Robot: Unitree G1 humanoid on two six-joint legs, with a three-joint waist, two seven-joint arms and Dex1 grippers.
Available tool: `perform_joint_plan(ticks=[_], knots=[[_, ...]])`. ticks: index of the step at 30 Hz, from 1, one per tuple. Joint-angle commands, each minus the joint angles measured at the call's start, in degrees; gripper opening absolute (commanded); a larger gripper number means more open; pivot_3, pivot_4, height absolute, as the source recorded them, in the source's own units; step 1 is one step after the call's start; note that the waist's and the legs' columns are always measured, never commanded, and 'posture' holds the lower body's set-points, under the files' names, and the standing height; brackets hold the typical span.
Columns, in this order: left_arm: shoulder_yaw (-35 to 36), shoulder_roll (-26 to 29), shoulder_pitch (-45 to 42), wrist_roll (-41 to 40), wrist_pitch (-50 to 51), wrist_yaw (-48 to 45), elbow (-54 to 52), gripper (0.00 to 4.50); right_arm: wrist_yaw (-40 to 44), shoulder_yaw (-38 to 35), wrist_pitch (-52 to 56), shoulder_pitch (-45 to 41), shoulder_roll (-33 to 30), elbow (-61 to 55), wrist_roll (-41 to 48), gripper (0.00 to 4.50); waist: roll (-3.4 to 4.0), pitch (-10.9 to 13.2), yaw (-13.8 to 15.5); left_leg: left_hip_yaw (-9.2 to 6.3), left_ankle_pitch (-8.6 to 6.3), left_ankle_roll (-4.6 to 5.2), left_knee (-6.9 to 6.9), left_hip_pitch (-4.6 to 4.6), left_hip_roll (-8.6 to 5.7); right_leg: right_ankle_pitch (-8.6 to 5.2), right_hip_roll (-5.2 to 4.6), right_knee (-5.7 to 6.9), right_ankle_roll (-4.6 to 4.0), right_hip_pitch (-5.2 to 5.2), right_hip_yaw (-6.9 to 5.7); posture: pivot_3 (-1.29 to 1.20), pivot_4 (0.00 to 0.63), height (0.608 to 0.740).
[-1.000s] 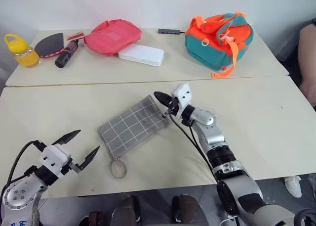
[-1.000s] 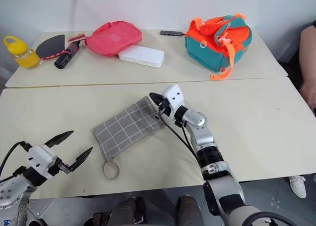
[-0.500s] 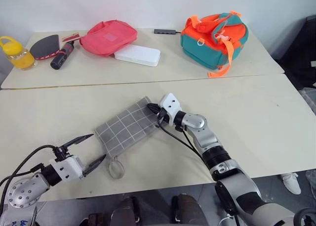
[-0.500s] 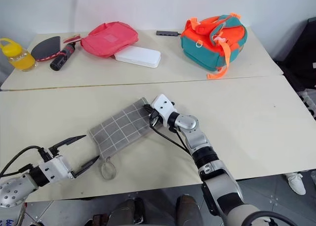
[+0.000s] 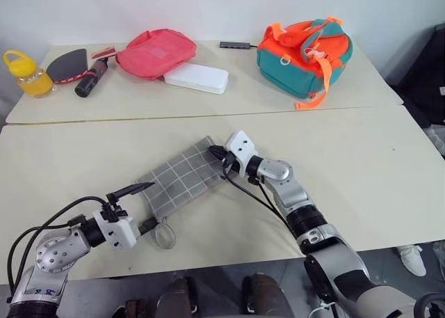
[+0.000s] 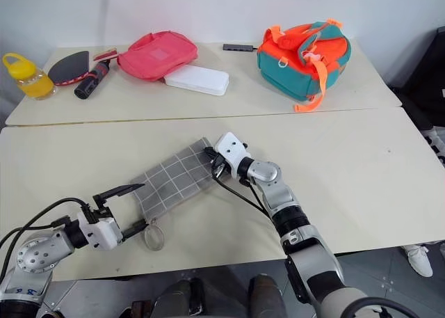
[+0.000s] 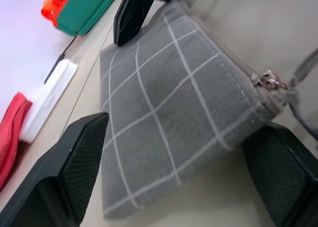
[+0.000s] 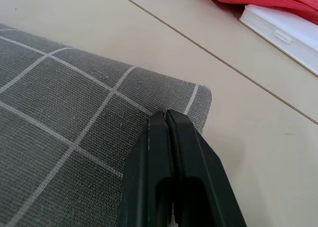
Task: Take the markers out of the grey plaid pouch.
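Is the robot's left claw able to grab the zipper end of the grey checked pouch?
Probably yes. The left claw is open, with one finger on each side of the near end of the pouch, where the zipper pull sits. Nothing lies between them. The right claw, shut, presses on the pouch's far corner.

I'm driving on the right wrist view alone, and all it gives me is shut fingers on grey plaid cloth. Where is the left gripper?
Observer: The left gripper is open at the pouch's near end, one finger on each side of the grey plaid pouch.
Operator: Is the zipper open yet?
Observer: No. In the left wrist view the zipper pull sits at the corner, and the zipper looks closed.
Operator: Any markers out?
Observer: None that I can see on the near table.
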Motion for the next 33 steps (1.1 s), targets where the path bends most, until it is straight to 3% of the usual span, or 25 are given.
perform_joint_plan(ticks=[1,8,13,17,21,26,29,33], knots=[[-1.9,0.1,0.0,0.9,0.2,0.9,1.8,3.79,0.1,-0.1,0.8,1.2,-0.4,-1.2,0.3,0.00,0.00,0.0,0.0,0.00,0.00,0.00,0.00,0.00,0.00,0.00,0.00,0.00,0.00,0.00,0.00,0.00,0.150,0.740],[-2.4,1.2,0.8,-0.8,-0.5,1.1,2.5,1.43,0.2,-0.1,1.2,1.8,-0.9,-2.4,0.2,0.00,0.01,0.0,0.0,-0.01,0.00,0.00,0.00,0.01,0.01,0.00,0.00,0.01,0.00,0.00,0.00,0.00,0.150,0.740],[-3.1,1.8,1.3,-2.9,-0.9,0.7,2.1,0.03,0.9,-0.7,1.9,2.4,-1.7,-4.7,1.0,0.00,0.02,0.0,0.0,-0.01,0.00,0.00,-0.03,0.01,0.01,0.00,0.00,0.00,0.00,0.00,0.00,0.00,0.150,0.740],[-3.8,1.7,-0.1,-2.4,-0.4,1.1,1.9,0.03,5.4,-2.2,8.3,4.6,-2.8,-13.5,6.7,0.00,0.06,0.0,0.0,-0.01,0.00,0.00,-0.09,0.00,0.00,0.00,0.00,-0.04,0.00,-0.01,-0.01,0.00,0.150,0.740],[-4.3,0.3,-3.4,-0.1,1.7,3.0,2.4,0.00,10.8,-4.1,23.6,8.8,-5.2,-29.5,17.4,1.24,0.10,0.0,0.4,-0.02,0.00,0.00,-0.09,-0.02,-0.01,0.00,0.00,-0.10,0.00,-0.02,-0.01,0.00,0.150,0.740],[-7.7,-1.9,-8.1,2.0,5.7,3.4,2.1,0.00,19.4,-2.6,44.6,14.4,-15.8,-49.7,31.1,2.85,0.11,0.0,2.4,-0.12,-0.03,0.09,-0.02,-0.06,-0.09,0.01,-0.08,-0.14,0.01,0.02,-0.04,0.00,0.150,0.740],[-9.4,-3.5,-11.5,4.4,7.8,4.7,1.9,0.00,20.0,-0.2,49.8,17.1,-19.6,-54.8,33.0,2.85,0.12,0.0,3.3,-0.13,-0.05,0.12,0.00,-0.06,-0.12,0.01,-0.09,-0.16,0.01,0.04,-0.06,0.00,0.150,0.740],[-11.8,-5.6,-15.1,7.0,11.2,5.9,1.4,0.00,15.6,2.3,50.8,18.8,-17.3,-53.9,31.3,2.85,0.10,0.0,3.2,-0.11,-0.04,0.12,0.01,-0.06,-0.12,0.01,-0.08,-0.15,0.01,0.03,-0.08,0.00,0.150,0.740]])
